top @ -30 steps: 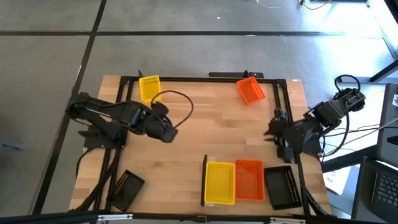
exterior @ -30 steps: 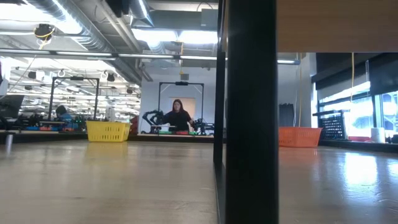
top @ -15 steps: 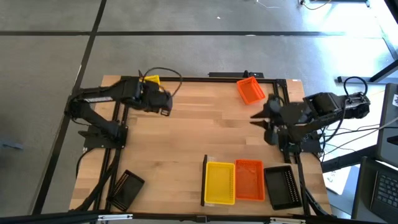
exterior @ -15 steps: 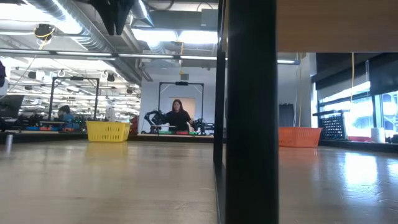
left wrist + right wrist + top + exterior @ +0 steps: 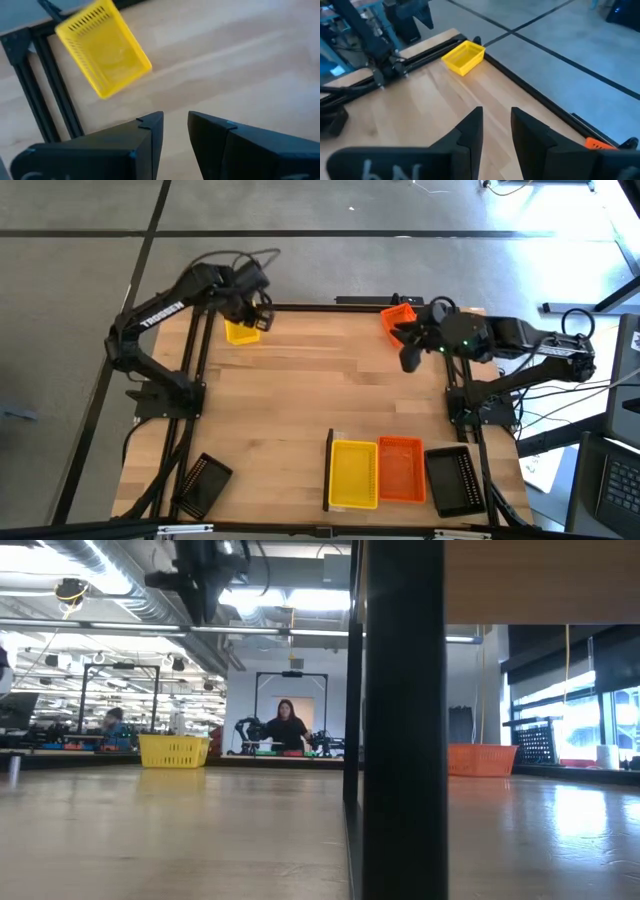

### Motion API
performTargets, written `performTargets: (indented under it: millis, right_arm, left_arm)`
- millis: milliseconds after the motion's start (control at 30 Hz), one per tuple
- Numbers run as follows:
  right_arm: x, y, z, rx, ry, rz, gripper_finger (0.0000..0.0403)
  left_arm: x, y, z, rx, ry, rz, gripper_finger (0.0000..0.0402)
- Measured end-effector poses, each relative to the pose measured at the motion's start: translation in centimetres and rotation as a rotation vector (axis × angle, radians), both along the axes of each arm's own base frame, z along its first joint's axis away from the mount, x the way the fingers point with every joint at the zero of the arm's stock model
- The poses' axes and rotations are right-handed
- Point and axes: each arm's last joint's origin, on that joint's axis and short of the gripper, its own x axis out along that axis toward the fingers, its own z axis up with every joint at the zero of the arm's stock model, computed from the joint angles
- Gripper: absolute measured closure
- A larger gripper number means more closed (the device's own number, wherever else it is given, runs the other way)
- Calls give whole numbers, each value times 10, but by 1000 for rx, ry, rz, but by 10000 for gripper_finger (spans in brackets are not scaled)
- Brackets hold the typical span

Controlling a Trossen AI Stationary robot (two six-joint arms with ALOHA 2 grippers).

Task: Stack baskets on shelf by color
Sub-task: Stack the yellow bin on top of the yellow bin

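Note:
A yellow basket (image 5: 238, 332) rests on its bottom at the table's far left edge, seen whole in the left wrist view (image 5: 102, 47). My left gripper (image 5: 258, 318) hovers above its right side, open and empty (image 5: 175, 122). An orange basket (image 5: 397, 314) sits at the far right, partly hidden by my right gripper (image 5: 408, 352), which hangs open over the table beside it (image 5: 497, 120). On the shelf (image 5: 330, 470) at the near edge stand a yellow basket (image 5: 353, 475) and an orange basket (image 5: 401, 470), with a black basket (image 5: 455, 480) next to them.
Another black basket (image 5: 203, 483) lies at the near left corner. A dark frame runs along the table's far and side edges (image 5: 320, 306). The shelf's dark upright (image 5: 400, 720) blocks the middle of the low view. A person (image 5: 287, 725) sits far behind the table.
My left gripper has swung from the table's left middle toward the far edge, ending over the yellow basket, rolling as it went. My right gripper has swung from the right edge toward the far edge and the orange basket, tipping up toward level. No basket has moved.

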Motion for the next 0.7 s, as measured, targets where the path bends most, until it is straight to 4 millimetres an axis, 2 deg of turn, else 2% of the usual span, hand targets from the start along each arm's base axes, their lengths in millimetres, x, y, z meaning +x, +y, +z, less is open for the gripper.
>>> performTargets:
  millis: [233,333,500,700]
  right_arm:
    - [10,-10,-4,14,14,-35,306]
    - [13,-18,-7,40,19,-57,306]
    - [21,-39,-14,22,54,-197,306]
    - [35,-64,-28,-3,152,-268,306]
  left_arm:
    - [-5,50,-24,-92,40,141,320]
    - [1,72,-41,-126,65,104,320]
    - [14,105,-66,-117,46,118,320]
    - [25,130,-103,-243,46,131,320]
